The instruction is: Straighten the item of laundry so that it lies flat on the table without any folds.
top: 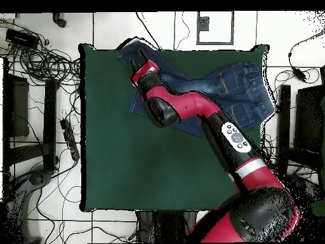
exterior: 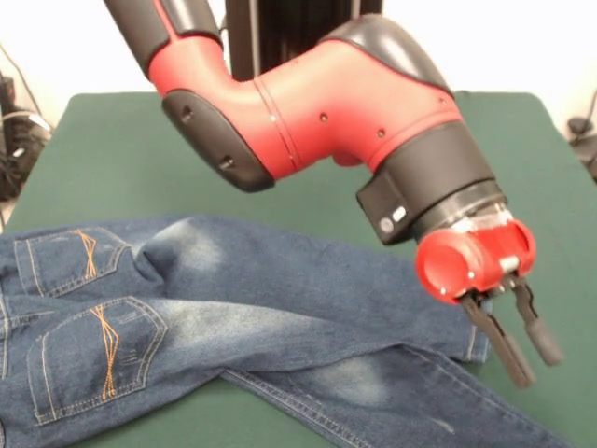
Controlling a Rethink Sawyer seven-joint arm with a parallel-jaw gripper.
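The blue denim jeans [exterior: 233, 299] lie back side up on the green table [exterior: 140, 149], orange-stitched pockets at the left in the front view. The two legs run to the right and cross, with folds where they overlap. My gripper [exterior: 534, 366] hangs just right of the upper leg's cuff, fingers apart and empty, pointing mostly sideways toward the table's far edge. In the overhead view the jeans [top: 241, 89] lie along the table's [top: 127, 159] far edge, and the gripper [top: 136, 67] is over their left end.
The red arm [exterior: 317, 112] stretches across above the jeans and hides their middle in the overhead view. Cables [top: 38, 63] and black stands [top: 16, 108] lie on the floor around the table. Green felt [top: 139, 178] spreads between the jeans and the robot's base.
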